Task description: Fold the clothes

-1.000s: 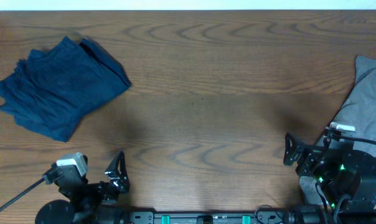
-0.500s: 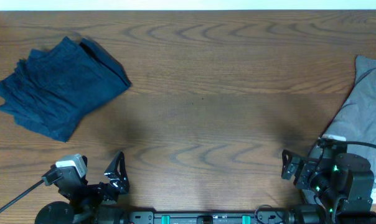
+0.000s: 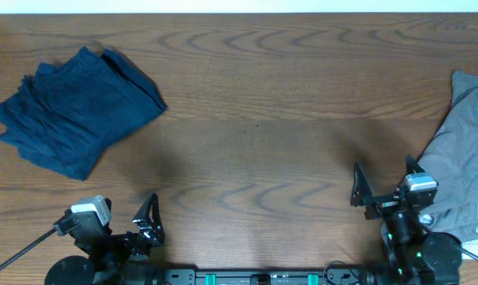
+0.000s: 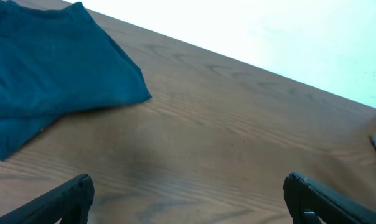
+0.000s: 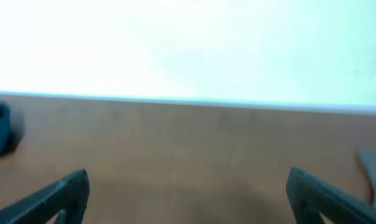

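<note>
A folded stack of dark navy shorts [image 3: 73,109] lies at the table's far left; it also shows in the left wrist view [image 4: 51,81] at upper left. A grey pair of shorts [image 3: 464,170] lies crumpled at the right edge; a sliver of it shows in the right wrist view [image 5: 375,168]. My left gripper [image 3: 148,218] is open and empty near the front edge, well below the navy stack. My right gripper [image 3: 384,184] is open and empty, just left of the grey pair. Both sets of fingers show spread wide apart in the wrist views [image 4: 185,196] [image 5: 188,193].
The wooden table [image 3: 255,127] lies between the two piles. The arm bases and a black rail [image 3: 263,277] sit along the front edge. A pale wall runs behind the table's far edge [image 5: 188,102].
The right arm has swung: its gripper turned from pointing left to pointing toward the far edge and moved slightly forward. The left arm and both piles have not moved.
</note>
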Robot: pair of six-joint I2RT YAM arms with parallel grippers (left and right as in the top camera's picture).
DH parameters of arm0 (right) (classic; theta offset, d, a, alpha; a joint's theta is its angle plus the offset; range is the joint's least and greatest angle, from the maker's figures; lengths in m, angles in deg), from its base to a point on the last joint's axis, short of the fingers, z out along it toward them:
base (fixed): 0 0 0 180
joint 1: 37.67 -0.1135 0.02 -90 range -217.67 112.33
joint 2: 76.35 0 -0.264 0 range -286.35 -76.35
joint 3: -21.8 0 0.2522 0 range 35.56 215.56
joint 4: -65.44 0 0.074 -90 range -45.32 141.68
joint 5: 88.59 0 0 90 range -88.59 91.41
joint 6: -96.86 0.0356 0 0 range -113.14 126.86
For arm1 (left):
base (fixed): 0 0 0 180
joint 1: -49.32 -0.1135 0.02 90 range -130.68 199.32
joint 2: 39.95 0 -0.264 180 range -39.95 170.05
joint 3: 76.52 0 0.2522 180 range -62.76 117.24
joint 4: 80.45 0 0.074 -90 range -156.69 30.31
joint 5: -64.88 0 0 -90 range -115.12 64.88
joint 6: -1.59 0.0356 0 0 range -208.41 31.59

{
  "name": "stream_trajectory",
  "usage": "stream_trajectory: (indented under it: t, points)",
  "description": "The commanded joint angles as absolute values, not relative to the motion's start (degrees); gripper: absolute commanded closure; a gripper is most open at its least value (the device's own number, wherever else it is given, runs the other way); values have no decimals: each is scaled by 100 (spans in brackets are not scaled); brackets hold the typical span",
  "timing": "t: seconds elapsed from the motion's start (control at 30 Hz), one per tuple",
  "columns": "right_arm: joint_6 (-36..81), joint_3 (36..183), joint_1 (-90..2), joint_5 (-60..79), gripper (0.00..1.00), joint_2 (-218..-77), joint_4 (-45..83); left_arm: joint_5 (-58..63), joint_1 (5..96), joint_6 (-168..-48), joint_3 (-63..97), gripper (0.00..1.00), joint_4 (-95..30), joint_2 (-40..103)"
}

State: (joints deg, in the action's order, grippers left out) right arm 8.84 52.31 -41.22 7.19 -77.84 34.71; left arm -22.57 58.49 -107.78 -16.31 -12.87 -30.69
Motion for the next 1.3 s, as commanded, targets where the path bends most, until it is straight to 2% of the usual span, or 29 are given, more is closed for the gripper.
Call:
stream_trajectory:
  t: [0.0,0.2,0.37,1.27]
  points:
    - [443,4617,-4211,770,1,-7666,4173,-2345,5873,-10778,-1641,2,-1278,-3085]
    - [19,3631,-4214,761,1,-7666,5359,-2345,5873,-10778,-1641,2,-1276,-3085]
    - [-93,3587,-4214,763,1,-7675,4787,-2345,5873,-10778,-1641,2,-1276,-3085]
    - [-93,3587,-4214,765,1,-7699,4802,-2345,5873,-10778,-1641,2,-1276,-3082]
